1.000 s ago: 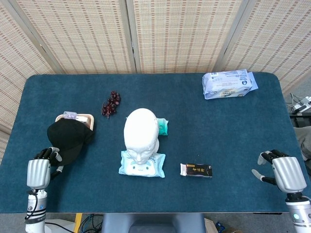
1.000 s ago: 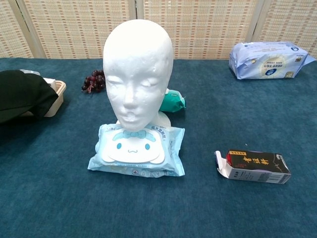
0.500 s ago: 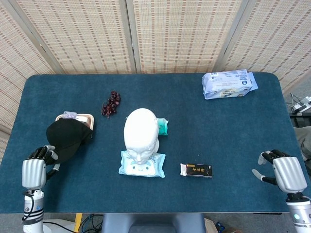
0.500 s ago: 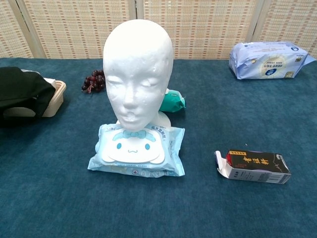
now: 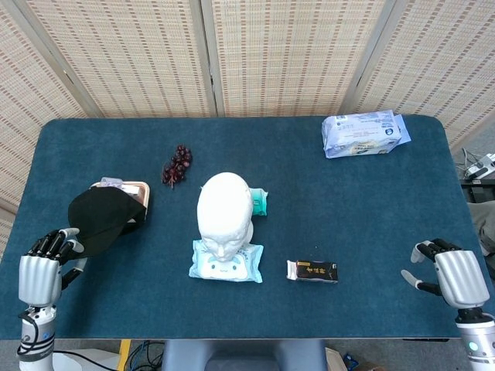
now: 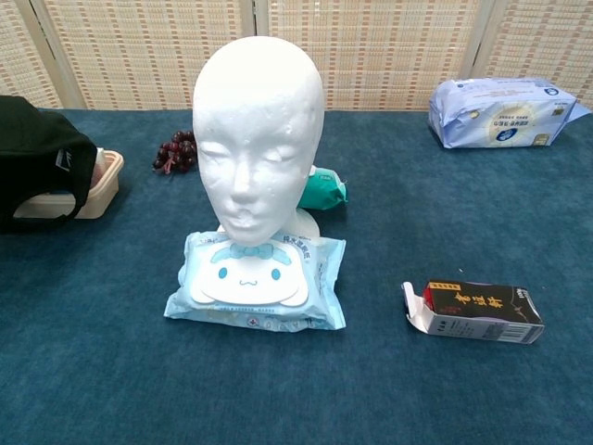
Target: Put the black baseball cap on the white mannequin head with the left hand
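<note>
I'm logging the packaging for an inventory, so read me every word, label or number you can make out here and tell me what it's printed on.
Black carton: gold characters on its side, too small to read.
Light blue wipes pack under the mannequin head: a cartoon face, small print below it unreadable.
Pale blue tissue pack at the far right: printed label, blurred, unreadable.
Black baseball cap: small white tag, nothing legible.
Nothing can be quoted with confidence.

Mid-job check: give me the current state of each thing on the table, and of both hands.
black baseball cap: held by left hand, off the mannequin
left hand: grips the cap's edge
right hand: holds nothing, fingers apart
white mannequin head: upright, bare
black carton: lying flat, end flap open
beige tray: partly hidden by the cap
</note>
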Robot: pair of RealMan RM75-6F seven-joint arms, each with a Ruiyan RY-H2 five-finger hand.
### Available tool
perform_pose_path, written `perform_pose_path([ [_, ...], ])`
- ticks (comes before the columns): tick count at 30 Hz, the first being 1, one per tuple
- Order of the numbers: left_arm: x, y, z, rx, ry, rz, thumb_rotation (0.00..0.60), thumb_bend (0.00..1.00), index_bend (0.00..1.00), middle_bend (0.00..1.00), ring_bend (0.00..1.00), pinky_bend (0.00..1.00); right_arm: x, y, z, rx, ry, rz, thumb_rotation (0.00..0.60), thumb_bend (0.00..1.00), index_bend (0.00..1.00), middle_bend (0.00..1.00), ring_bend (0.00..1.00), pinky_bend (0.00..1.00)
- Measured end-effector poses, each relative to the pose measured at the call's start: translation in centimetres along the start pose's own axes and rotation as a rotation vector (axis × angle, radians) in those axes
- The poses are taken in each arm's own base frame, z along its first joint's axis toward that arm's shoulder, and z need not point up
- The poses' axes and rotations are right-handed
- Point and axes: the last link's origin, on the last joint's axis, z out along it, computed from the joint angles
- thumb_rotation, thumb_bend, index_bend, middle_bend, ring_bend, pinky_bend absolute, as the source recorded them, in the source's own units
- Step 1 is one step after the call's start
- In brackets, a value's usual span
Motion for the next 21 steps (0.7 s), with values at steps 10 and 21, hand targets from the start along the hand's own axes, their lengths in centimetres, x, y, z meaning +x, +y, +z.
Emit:
perform_pose_path([
  [10,2.4,-0.8,1.5,-0.127,0.096,0.072,0.600,0.44,0.62,0.40,0.36,0.53,0.0,-0.1,0.0,0.003,-0.002,-0.002,0.600,0.16,0.60,0.60,0.46,0.59],
  [21,5.0,0.0,4.3,-0.207,0.235,0.062,0.600,0.44,0.62,0.40,0.36,0.53,0.0,0.0,0.0,0.003,0.000,0.004,0.600,0.15,0.60,0.60,0.46,0.59],
])
